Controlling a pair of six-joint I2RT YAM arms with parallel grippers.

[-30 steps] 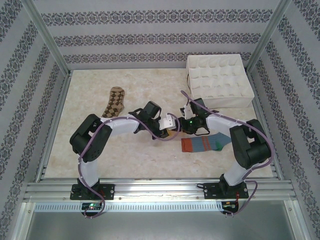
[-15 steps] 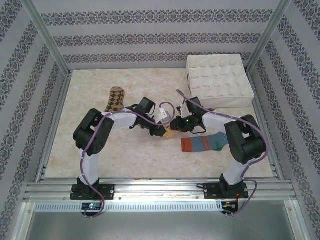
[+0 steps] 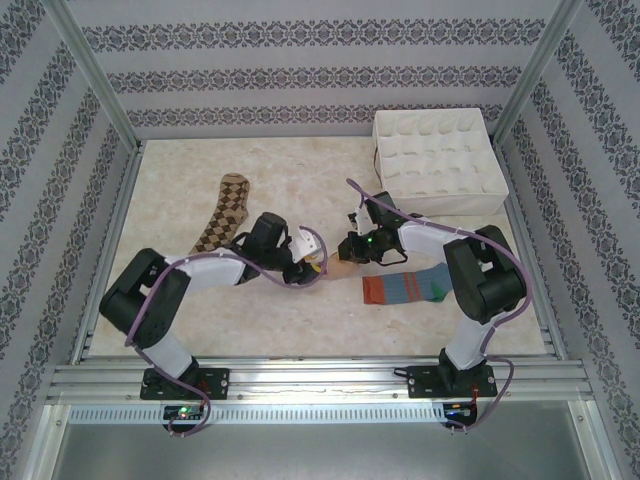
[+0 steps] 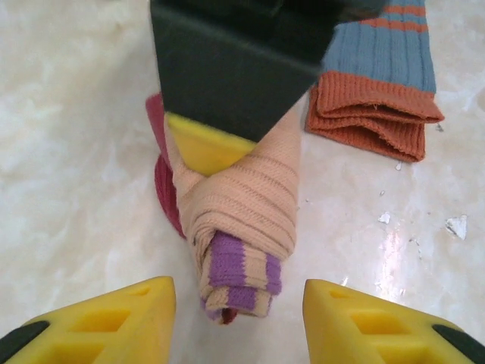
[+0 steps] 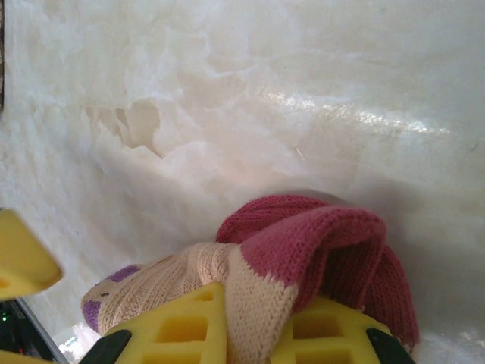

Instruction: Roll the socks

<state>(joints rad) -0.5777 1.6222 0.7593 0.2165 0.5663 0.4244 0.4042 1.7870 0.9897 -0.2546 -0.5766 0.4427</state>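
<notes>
Here, one white divided box (image 3: pixel 438 160) stands well behind the peach roll (image 3: pixel 340 268), its cells showing bare cloth. Three socks: argyle sock (image 3: pixel 225 212) left of the roll, striped sock (image 3: pixel 408 288) just right. The right gripper (image 5: pixel 246 326) pinches the roll; the left gripper (image 4: pixel 239 311) stands open astride its end.

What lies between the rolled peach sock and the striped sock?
Bare tabletop separates the peach sock roll from the striped sock, as the left wrist view shows.

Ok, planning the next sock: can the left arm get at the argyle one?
Probably yes: the left gripper is open and empty, and the argyle sock lies uncovered close by.
</notes>
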